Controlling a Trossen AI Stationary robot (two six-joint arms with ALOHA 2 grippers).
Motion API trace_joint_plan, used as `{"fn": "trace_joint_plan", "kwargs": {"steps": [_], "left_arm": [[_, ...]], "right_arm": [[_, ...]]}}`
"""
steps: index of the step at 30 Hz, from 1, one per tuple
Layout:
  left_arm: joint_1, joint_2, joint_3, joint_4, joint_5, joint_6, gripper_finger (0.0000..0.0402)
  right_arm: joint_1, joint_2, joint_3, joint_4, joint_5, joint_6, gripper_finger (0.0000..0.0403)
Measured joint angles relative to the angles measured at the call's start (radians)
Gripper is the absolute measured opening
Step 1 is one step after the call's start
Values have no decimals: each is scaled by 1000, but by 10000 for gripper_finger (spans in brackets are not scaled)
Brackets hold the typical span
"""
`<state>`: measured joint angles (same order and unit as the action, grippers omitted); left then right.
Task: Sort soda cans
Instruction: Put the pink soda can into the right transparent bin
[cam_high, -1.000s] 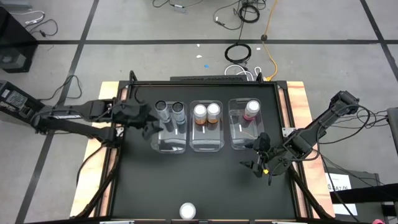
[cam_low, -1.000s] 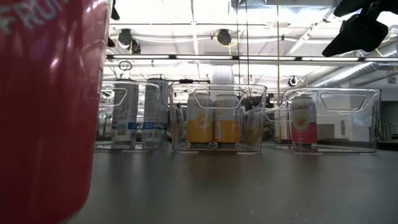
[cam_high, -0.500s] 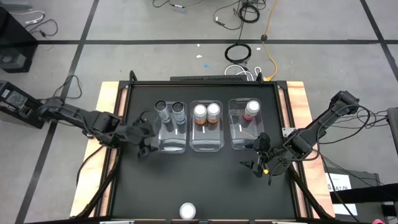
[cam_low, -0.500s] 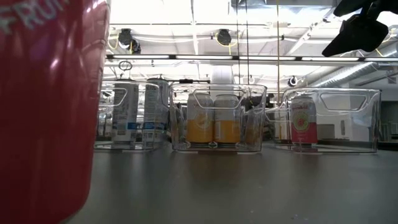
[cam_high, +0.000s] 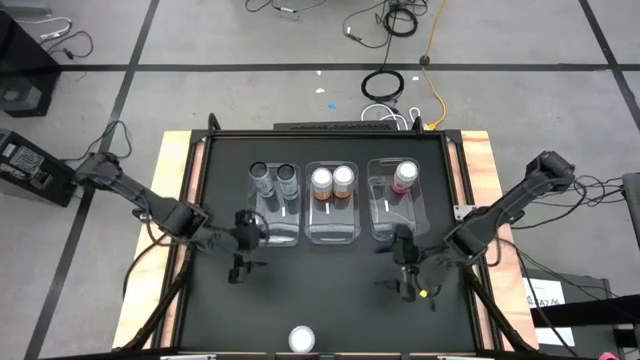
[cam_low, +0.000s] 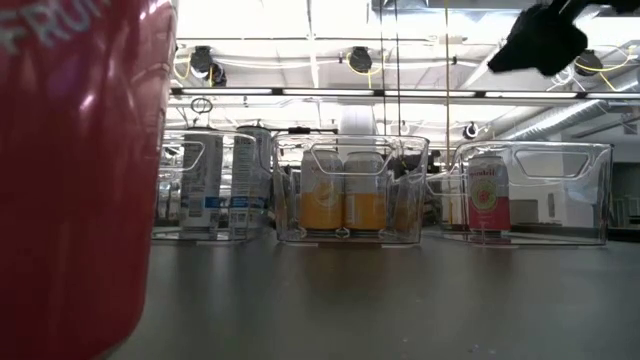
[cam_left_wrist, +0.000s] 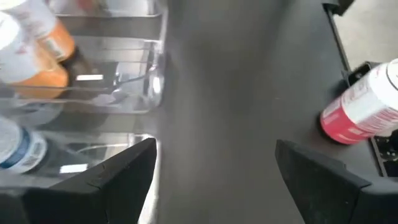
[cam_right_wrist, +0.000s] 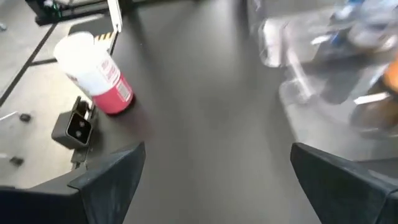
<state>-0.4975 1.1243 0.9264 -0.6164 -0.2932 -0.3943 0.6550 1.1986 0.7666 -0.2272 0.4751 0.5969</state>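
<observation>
The near pink can (cam_low: 70, 170) fills the low view's left, cut off by its edges

Black table (cam_high: 330, 290) framed in pale wood. Clear bins (cam_high: 332, 228) mid-frame: two grey-blue cans (cam_high: 274, 178) left, two orange cans (cam_high: 332, 180) centre, one pink can (cam_high: 404, 175) right. Lone pink can (cam_high: 301, 339), silvery top, bottom centre.

Matt black table top (cam_high: 330, 290) with pale bare-wood side edges (cam_high: 176, 190), three clear glossy plastic bins (cam_low: 350, 190) on the table, shiny silvery metal tops on the soda cans (cam_high: 332, 180), glossy red-sided can (cam_low: 70, 170) beside the bins
</observation>
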Motion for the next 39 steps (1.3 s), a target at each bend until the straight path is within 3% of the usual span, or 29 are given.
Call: {"fn": "trace_joint_plan", "kwargs": {"steps": [13,21,31,39], "left_arm": [[-110,91,0,33,-13,-97,338],[-151,93,0,24,-36,-97,338],[-178,93,0,8,-37,-98,338],[-178,93,0,9,-37,-98,338]], "right_arm": [[-33,262,0,412,-32,98,394],[-47,400,16,572,-120,-13,394],[-46,701,341,496,-172,-218,394],[-37,886,513,470,-218,-213,394]]}}
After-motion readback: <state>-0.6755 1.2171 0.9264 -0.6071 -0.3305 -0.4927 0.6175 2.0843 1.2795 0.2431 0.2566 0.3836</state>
